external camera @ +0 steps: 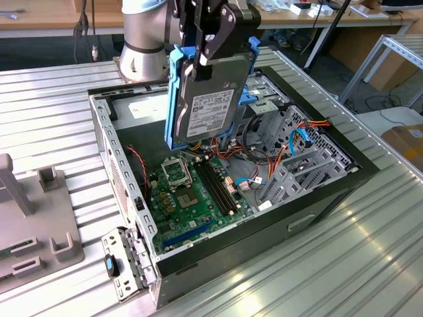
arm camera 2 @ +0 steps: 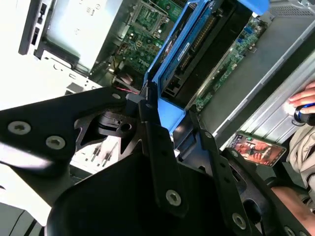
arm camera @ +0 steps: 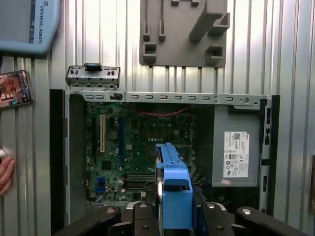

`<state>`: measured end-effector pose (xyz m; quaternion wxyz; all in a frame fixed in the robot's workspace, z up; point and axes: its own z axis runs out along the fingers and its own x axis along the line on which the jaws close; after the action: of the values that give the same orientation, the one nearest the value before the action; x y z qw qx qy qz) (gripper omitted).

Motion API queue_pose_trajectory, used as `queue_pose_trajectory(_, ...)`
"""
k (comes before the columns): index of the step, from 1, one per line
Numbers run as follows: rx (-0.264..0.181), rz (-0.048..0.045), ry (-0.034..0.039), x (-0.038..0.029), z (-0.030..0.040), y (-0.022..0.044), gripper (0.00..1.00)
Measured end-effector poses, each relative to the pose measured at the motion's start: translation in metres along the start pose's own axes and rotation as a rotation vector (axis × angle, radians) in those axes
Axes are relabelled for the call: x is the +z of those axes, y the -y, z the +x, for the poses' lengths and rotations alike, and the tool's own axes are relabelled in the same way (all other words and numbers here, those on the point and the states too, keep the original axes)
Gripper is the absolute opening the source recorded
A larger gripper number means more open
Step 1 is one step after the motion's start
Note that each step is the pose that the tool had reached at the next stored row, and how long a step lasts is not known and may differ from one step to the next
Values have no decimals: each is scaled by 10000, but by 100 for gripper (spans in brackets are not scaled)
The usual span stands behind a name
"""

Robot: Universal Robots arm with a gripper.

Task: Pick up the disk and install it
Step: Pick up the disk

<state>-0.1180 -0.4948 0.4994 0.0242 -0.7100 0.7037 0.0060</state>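
The claw is clenched on the disk, gripping its blue-framed top edge. In the exterior view the disk hangs on edge, nearly upright, with its label towards the camera. It is held over the open case, above the motherboard. The case lies on the ribbed table, and a grey fixture sits on the table at the exterior view's left.

The disk hangs over the open case — a fixture block lies at the exterior view's left.
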Motion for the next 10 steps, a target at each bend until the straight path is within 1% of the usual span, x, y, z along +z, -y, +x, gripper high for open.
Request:
queue_pose_trajectory(4,0,7,0,-9,221,-2,36)
queue_pose_trajectory(8,-1,10,0,-14,355,-3,36)
queue_pose_trajectory(9,-1,10,0,-16,423,-3,36)
queue_pose_trajectory(10,-1,9,0,-18,458,-3,36)
